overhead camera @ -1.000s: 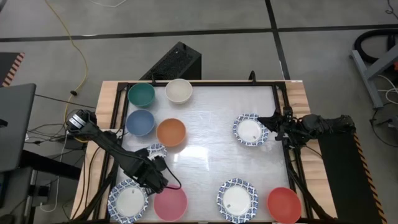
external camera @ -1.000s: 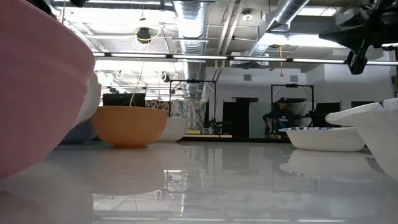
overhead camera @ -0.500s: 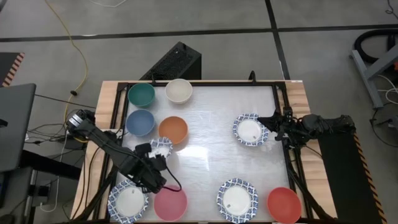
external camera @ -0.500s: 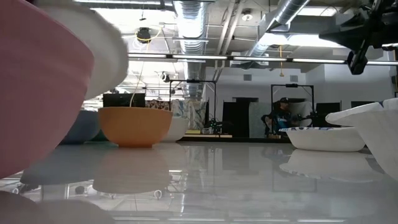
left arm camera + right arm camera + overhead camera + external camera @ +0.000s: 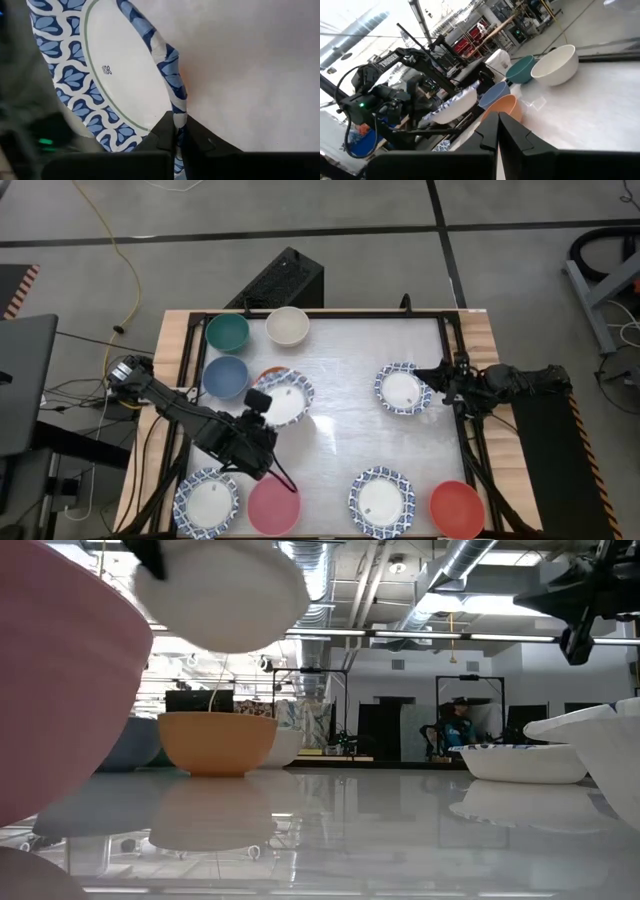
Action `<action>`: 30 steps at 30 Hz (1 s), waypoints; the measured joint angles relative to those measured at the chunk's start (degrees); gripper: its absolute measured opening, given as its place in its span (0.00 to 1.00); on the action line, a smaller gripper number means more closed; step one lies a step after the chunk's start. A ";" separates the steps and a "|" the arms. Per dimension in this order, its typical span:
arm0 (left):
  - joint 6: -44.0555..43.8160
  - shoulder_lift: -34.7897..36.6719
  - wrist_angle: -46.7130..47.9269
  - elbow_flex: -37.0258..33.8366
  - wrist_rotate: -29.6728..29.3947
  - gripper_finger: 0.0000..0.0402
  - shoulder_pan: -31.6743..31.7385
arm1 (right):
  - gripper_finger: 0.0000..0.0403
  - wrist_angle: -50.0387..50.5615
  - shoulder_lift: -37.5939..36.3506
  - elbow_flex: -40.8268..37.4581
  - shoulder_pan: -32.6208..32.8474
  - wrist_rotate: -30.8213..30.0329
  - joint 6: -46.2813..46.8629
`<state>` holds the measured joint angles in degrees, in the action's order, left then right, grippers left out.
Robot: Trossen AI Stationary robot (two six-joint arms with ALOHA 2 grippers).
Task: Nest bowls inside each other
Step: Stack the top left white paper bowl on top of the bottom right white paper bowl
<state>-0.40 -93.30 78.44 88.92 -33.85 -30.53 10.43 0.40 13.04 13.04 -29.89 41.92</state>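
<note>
Hovering bowl: patterned bowl is up off the table, directly over the orange bowl, which peeks out beneath it.
Left gripper: clamped tight on that bowl's blue-and-white rim, fingers pinching the edge.
Neighbours: blue bowl just beside; teal bowl and cream bowl behind.
Front row: pink bowl near the front edge.
Right gripper: parked beside another patterned bowl, fingers closed on nothing.

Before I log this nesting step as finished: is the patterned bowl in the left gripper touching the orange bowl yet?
Apart. In the low view the patterned bowl hangs well above the orange bowl, with open background between them. The left gripper is clamped on its rim.
</note>
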 joint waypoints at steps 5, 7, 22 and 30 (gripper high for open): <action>10.20 0.00 -2.60 0.00 -3.91 0.00 2.53 | 0.08 1.96 0.00 0.01 -1.04 -0.26 10.90; 13.09 0.00 -2.84 0.00 -4.22 0.00 3.60 | 0.08 2.96 0.02 0.00 -1.71 -0.28 14.83; 27.81 0.00 -3.36 -0.02 -4.54 0.00 5.82 | 0.02 4.09 20.34 15.13 -3.17 4.34 17.97; 37.04 -0.02 -5.02 -0.09 -7.18 0.00 5.82 | 0.14 17.06 38.38 32.18 -5.79 4.82 11.33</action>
<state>36.64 -93.32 73.43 88.84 -41.04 -24.71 27.49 38.79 45.22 7.24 -25.07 53.25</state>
